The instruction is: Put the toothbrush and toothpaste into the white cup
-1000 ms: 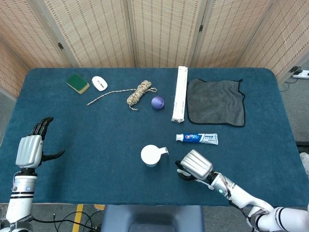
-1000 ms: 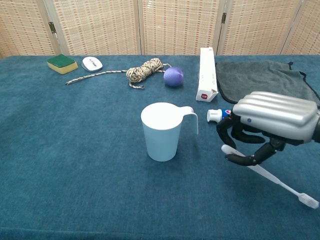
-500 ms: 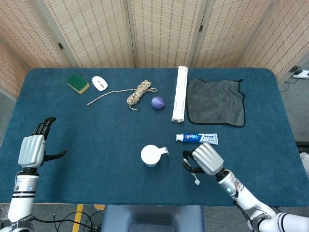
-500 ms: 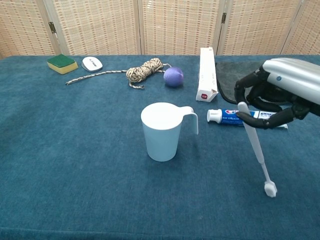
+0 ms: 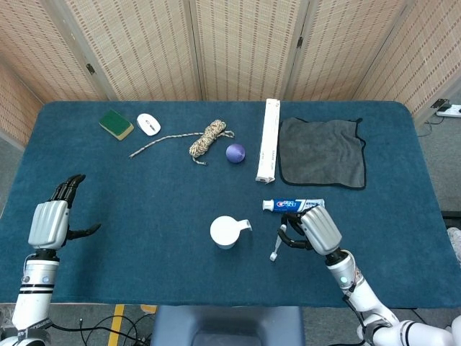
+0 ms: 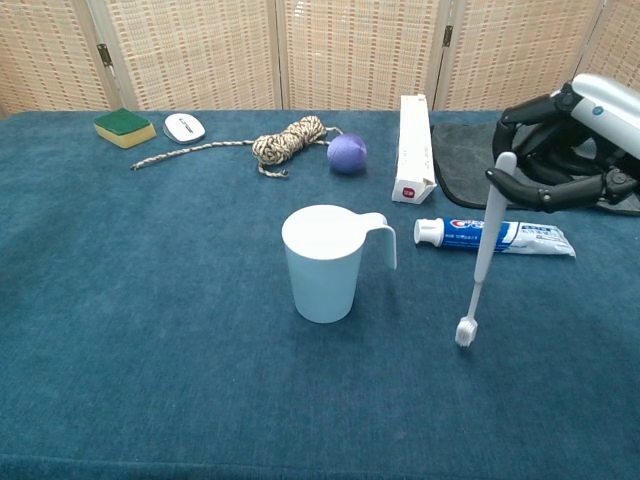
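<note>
Pinching the toothbrush [image 6: 482,262] aloft, the right robot hand [image 6: 570,150] has nothing yet in the white cup [image 6: 325,262]; toothpaste [image 6: 495,235] lies untouched.

Tabletop [image 5: 158,216], blue cloth cover. Far side, left to right: green sponge [image 5: 116,124], white mouse [image 5: 148,124], coiled rope [image 5: 207,138], purple ball [image 5: 235,153], long white box [image 5: 268,140], grey towel [image 5: 321,152]. Nearer: toothpaste [image 5: 293,206], lying flat; white cup [image 5: 225,233], upright.

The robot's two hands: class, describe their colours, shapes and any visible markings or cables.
Both the left hand and the right hand have ribbed silver back shells and black fingers. White cylindrical wrists carry black bands and a small lit dot. Thin black cables trail below the left arm.
</note>
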Robot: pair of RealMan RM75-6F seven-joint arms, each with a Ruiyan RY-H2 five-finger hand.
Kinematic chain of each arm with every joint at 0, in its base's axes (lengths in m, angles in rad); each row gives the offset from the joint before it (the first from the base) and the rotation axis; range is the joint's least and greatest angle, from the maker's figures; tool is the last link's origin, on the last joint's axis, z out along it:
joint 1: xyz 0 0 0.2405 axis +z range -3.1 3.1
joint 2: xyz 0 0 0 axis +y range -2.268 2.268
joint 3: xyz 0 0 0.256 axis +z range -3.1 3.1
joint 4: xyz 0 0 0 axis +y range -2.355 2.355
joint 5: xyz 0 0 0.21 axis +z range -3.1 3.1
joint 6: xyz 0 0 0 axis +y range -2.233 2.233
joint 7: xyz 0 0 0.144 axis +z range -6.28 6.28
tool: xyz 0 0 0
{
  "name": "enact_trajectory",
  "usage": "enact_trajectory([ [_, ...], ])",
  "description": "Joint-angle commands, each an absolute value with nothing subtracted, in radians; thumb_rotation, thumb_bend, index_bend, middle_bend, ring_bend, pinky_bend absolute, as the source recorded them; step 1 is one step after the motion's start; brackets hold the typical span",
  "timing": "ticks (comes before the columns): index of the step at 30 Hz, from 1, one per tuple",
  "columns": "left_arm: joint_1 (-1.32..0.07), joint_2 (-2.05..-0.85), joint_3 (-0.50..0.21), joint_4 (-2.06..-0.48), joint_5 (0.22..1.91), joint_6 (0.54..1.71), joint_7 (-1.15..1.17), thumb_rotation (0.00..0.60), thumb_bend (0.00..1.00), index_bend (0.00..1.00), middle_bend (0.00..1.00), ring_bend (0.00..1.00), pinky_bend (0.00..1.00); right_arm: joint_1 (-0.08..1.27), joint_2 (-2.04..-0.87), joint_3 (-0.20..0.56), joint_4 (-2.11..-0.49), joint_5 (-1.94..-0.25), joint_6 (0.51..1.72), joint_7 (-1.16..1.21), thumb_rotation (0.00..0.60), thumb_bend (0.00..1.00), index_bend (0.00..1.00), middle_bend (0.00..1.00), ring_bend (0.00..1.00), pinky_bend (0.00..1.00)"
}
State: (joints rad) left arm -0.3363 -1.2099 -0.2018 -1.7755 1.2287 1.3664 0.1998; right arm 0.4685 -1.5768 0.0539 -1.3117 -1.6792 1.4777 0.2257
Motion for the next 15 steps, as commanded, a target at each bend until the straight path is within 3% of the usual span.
enact_trajectory([
  [1, -0.335, -1.211, -0.200, -1.772, 1.231, 1.368, 0.198, 0.600, 0.12, 0.12, 0.15, 0.19, 0.44, 0.438, -1.609, 0.056, -1.264, -1.674, 1.525, 0.270, 0.600, 0.36, 0.63, 0.91, 1.00, 0.98],
  [7, -0.332, -1.204, -0.199, -1.771, 1.230, 1.368, 0.201, 0.600, 0.12, 0.12, 0.15, 0.19, 0.44, 0.403, -1.658, 0.054, -1.187, -1.639, 1.537, 0.344, 0.600, 0.36, 0.63, 0.91, 1.00, 0.98],
  [15, -0.327, -1.191, -0.192, -1.783, 1.239, 1.370, 0.207, 0.600, 0.12, 0.12, 0.15, 0.19, 0.44, 0.368, -1.635, 0.029, -1.191, -1.629, 1.529, 0.378, 0.600, 0.36, 0.63, 0.90, 1.00, 0.98],
])
